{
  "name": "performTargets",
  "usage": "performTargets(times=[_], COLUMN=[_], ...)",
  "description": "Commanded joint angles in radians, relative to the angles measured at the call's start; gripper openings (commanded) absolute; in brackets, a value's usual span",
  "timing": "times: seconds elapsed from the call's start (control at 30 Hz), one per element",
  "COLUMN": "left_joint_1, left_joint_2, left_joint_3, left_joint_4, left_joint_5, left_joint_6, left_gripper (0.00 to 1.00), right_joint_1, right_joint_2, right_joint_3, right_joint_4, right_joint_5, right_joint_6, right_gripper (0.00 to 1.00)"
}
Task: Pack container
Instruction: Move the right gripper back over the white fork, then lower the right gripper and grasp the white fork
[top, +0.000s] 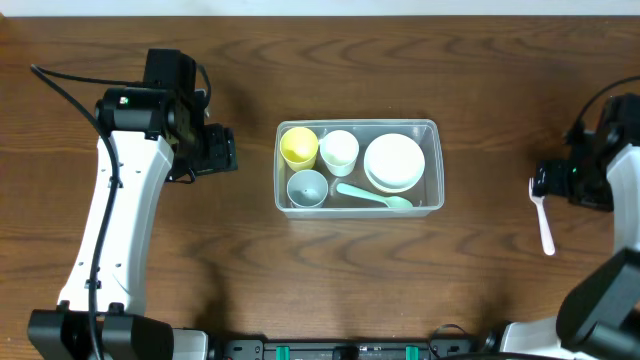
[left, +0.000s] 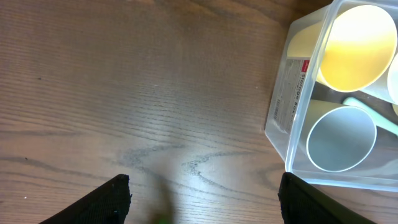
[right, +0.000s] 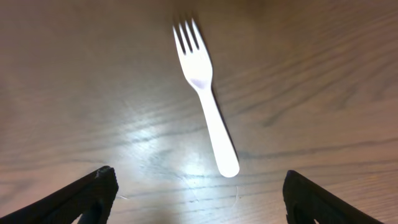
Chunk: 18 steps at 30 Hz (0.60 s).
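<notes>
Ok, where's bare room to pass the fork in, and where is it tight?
Open wood lies between the container and the fork, and between the container and the left gripper. Inside it is crowded: cups fill the left end, white bowls the right, the green spoon the front. Only slivers around the spoon show bare.

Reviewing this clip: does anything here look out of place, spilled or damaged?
Only the fork stands out. It lies flat on the table, well to the right of the container and below the open right gripper, so it is not yet packed. Nothing looks spilled or damaged.
</notes>
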Motion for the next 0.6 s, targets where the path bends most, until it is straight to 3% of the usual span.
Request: performTargets(times=[0.0, 0.57], left_joint_1=[0.004, 0.004], left_joint_2=[0.005, 0.005], left_joint_3=[0.001, 0.001], left_joint_4=[-0.006, -0.018], left_joint_5=[0.003, 0.003], left_joint_6=[-0.013, -0.013], left_gripper=[0.77, 0.77], right_joint_1=[0.006, 0.002], right_joint_2=[0.05, 0.251], right_joint_3=[-0.036, -0.114], right_joint_4=[0.018, 0.18], right_joint_5=[0.06, 0.049], right_joint_6=[-0.037, -0.056], right_gripper=[0.84, 0.84])
